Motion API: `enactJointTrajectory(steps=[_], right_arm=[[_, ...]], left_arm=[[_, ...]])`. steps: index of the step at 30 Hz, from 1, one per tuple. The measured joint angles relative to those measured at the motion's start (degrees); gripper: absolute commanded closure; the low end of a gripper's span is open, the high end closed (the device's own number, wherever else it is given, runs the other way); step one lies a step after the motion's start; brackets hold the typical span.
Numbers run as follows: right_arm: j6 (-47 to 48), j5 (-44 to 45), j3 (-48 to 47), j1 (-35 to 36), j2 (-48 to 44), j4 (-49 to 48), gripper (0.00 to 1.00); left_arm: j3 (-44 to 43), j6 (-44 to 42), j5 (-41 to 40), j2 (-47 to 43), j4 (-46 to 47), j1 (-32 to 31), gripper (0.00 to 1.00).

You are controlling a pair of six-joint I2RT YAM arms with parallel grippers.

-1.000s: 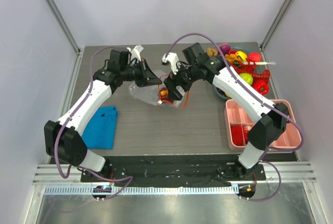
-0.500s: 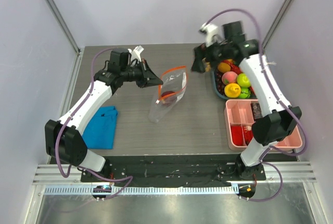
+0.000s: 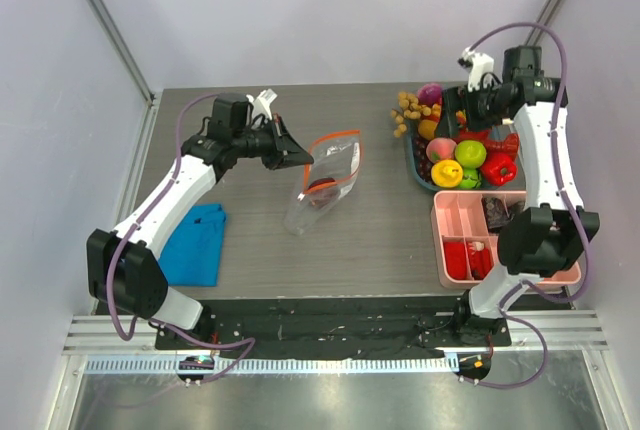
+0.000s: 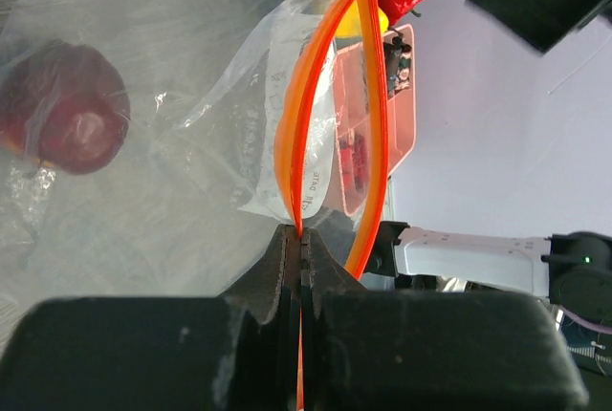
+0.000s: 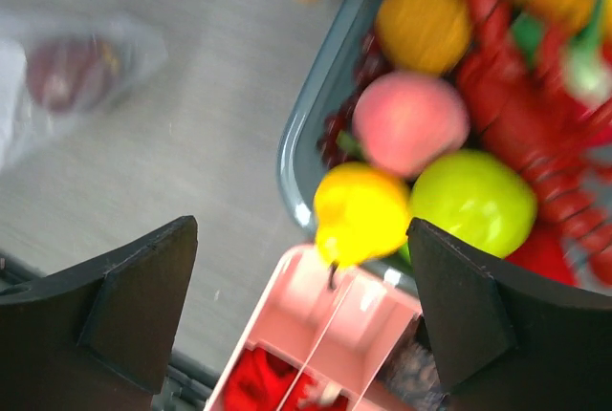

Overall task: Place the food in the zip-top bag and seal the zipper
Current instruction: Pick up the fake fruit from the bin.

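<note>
The clear zip-top bag (image 3: 322, 182) lies mid-table, its mouth held open with the orange-red zipper (image 3: 335, 136) bowed apart. A dark red toy fruit (image 3: 321, 187) sits inside it, also in the left wrist view (image 4: 65, 108). My left gripper (image 3: 297, 156) is shut on the near zipper strip (image 4: 302, 143). My right gripper (image 3: 455, 122) is open and empty above the grey bowl of food (image 3: 455, 150). The right wrist view shows a yellow bell pepper, a pink peach (image 5: 411, 121), a green fruit (image 5: 473, 203) and an orange one (image 5: 423, 19).
A pink divided tray (image 3: 470, 212) with red pieces stands right of centre at the front. A folded blue cloth (image 3: 194, 242) lies at the left. Small tan pieces (image 3: 405, 110) lie beside the bowl. Grey walls close in the table.
My right arm has swung from the bag's mouth to the right, over the food bowl, with its gripper open. The red fruit stays in the bag. My left gripper keeps its hold.
</note>
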State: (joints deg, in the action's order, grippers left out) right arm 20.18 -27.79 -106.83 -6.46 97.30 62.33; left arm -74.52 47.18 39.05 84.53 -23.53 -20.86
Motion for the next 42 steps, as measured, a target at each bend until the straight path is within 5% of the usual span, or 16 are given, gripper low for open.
enactJointTrajectory(steps=[15,42], right_arm=[[2.9,14.3,24.3,5.3,-7.8,-4.1,0.06],[-5.8,37.2,34.7,14.5,-8.1,-19.9,0.05]], left_arm=[[0.9,-0.4,-0.2,0.0,0.0,0.0,1.00],[1.6,-1.1,-0.7,0.0,0.1,0.0,1.00]])
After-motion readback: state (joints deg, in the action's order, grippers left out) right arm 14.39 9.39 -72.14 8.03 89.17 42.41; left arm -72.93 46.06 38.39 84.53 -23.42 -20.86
